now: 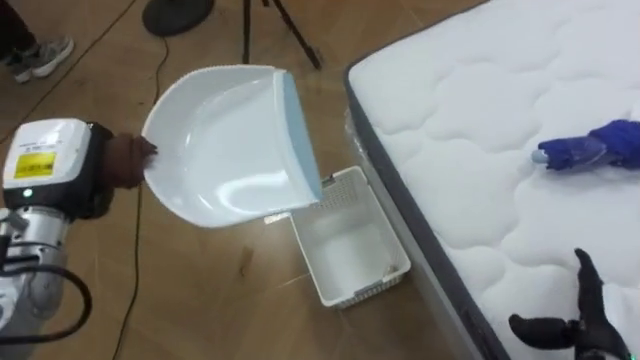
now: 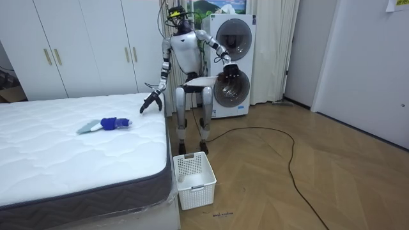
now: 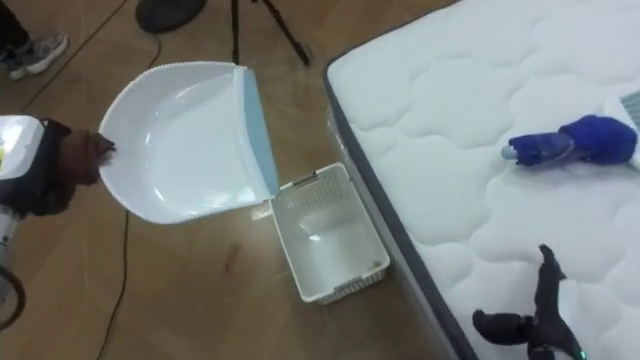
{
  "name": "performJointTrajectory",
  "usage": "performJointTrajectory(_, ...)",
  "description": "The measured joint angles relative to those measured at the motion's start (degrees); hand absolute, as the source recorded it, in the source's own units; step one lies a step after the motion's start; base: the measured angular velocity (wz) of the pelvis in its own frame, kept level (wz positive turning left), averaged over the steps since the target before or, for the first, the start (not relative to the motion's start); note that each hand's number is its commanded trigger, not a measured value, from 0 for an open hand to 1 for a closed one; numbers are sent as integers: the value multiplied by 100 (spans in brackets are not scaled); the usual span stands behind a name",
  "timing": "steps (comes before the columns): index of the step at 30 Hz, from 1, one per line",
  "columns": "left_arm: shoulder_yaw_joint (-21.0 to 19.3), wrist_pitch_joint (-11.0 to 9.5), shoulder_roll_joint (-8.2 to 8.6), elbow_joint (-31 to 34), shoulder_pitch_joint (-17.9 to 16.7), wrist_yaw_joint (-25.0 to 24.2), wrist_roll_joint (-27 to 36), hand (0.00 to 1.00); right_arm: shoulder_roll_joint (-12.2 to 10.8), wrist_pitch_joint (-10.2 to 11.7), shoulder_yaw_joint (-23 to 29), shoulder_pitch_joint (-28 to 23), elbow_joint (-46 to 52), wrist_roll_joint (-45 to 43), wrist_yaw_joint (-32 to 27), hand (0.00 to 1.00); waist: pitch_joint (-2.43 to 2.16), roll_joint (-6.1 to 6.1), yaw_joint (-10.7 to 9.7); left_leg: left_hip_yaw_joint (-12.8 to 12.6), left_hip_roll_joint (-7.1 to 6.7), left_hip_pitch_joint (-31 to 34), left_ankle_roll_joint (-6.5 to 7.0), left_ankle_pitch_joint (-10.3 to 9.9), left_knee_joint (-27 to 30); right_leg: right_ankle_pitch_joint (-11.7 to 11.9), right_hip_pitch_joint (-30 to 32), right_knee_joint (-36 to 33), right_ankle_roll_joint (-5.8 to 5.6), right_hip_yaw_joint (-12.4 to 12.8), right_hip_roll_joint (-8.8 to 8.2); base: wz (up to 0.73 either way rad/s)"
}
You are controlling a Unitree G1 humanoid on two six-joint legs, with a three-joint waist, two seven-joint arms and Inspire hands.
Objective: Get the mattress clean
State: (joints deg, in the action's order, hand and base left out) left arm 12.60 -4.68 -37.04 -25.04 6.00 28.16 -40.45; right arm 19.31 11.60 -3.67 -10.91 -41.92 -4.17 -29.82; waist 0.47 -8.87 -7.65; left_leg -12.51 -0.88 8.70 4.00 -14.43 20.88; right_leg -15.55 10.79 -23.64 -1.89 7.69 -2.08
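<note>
My right hand (image 1: 585, 318) hangs over the mattress (image 1: 470, 120) with its fingers loose, holding nothing. My left hand (image 1: 125, 160) clasps the white dustpan (image 1: 215, 140) above the floor basket (image 1: 368, 290). The pan looks empty, so I judge the next job is picking up the blue-handled brush (image 1: 595, 148) farther up the bed. The brush's end is cut off, and the pan's handle is hidden in my grip.

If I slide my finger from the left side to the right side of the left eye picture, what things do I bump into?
Left robot hand gripping the white dustpan → white basket → bed → blue-handled brush.
</note>
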Motion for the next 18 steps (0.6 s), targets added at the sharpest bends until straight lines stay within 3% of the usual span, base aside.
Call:
performJointTrajectory(2, -124, -42, 417, 281, -261, -16, -43, 100, -114, -76, 9, -41, 48, 13, 55, 0, -13, 238, 129, -348, 40, -201, 1, -2, -39, 62, 29, -4, -5, -160, -22, -92)
performJointTrajectory(3, -124, -43, 497, 345, -316, -31, -59, 100, -142, -76, 9, -40, 55, 13, 69, 0, -10, 291, 186, -430, 67, -259, -2, -5, -42, 115, 35, 1, 16, -289, -33, -128)
performJointTrajectory(4, -131, -70, 617, 486, -457, -63, -67, 100, -189, -76, 10, -44, 63, 37, 106, 0, -26, 354, 315, -599, 149, -390, -31, -41, -63, 236, 36, 40, 68, -666, -41, -151)
performJointTrajectory(5, -142, -113, 683, 609, -616, -68, -25, 100, -209, -76, -6, -30, 68, 95, 128, 0, -38, 376, 407, -748, 232, -557, -60, -114, -135, 346, 23, 90, 162, -1195, -73, -158)
performJointTrajectory(6, -150, -144, 701, 644, -675, -70, 11, 100, -229, -75, -7, -20, 81, 126, 130, 0, -35, 389, 443, -848, 263, -639, -74, -146, -165, 385, 25, 84, 203, -1514, -116, -160)
performJointTrajectory(7, -150, -159, 736, 689, -705, -90, 50, 100, -261, -77, -16, 28, 90, 145, 132, 0, -33, 398, 475, -1089, 346, -730, -82, -198, -191, 488, 36, 95, 286, -2061, -219, -141)
performJointTrajectory(8, -163, -159, 751, 761, -698, -91, 83, 100, -320, -98, -16, 51, 91, 145, 143, 0, -31, 420, 463, -1339, 389, -778, -82, -202, -266, 630, 82, 164, 359, -2374, -240, -133)
performJointTrajectory(9, -178, -159, 753, 828, -701, -91, 148, 100, -346, -108, -17, 70, 96, 146, 172, 0, -28, 428, 459, -1479, 415, -785, -82, -203, -326, 721, 134, 226, 396, -2437, -208, -128)
performJointTrajectory(10, -243, -171, 774, 992, -703, -97, 264, 100, -384, -130, -19, 94, 161, 180, 268, 0, -28, 426, 492, -1822, 506, -725, -93, -215, -470, 916, 195, 336, 468, -2580, -126, -131)
performJointTrajectory(11, -360, -192, 910, 1085, -713, -108, 287, 100, -410, -130, -21, 69, 221, 259, 313, 0, -9, 442, 535, -2424, 613, -775, -110, -210, -527, 824, 270, -4, 477, -2899, -220, -125)
performJointTrajectory(12, -369, -190, 1017, 1092, -714, -109, 293, 100, -408, -134, -21, 50, 221, 321, 311, 0, -9, 443, 536, -2677, 633, -857, -134, -200, -582, 679, 229, -280, 454, -3028, -297, -117)
performJointTrajectory(14, -343, -197, 1363, 1180, -844, -135, 512, 100, -395, -151, -133, 96, 220, 405, 262, 0, 17, 522, 638, -3593, 596, -1146, -199, -194, -728, 184, -94, -986, 257, -3201, -707, -128)
performJointTrajectory(16, -347, -188, 1431, 1188, -953, -211, 677, 100, -431, -126, -421, 209, 215, 430, 308, 0, 23, 680, 705, -3980, 618, -1185, -237, -217, -554, 24, -176, -870, 119, -3207, -826, -131)
performJointTrajectory(17, -344, -184, 1452, 1188, -982, -307, 724, 100, -446, -92, -566, 237, 215, 464, 348, 0, 58, 764, 664, -3817, 674, -1108, -234, -218, -351, -10, -158, -593, 172, -3161, -747, -103)
performJointTrajectory(18, -344, -185, 1474, 1187, -992, -351, 724, 100, -443, -91, -623, 241, 216, 466, 359, 0, 54, 779, 664, -3651, 712, -1047, -229, -221, -255, -2, -156, -487, 197, -3140, -698, -95)
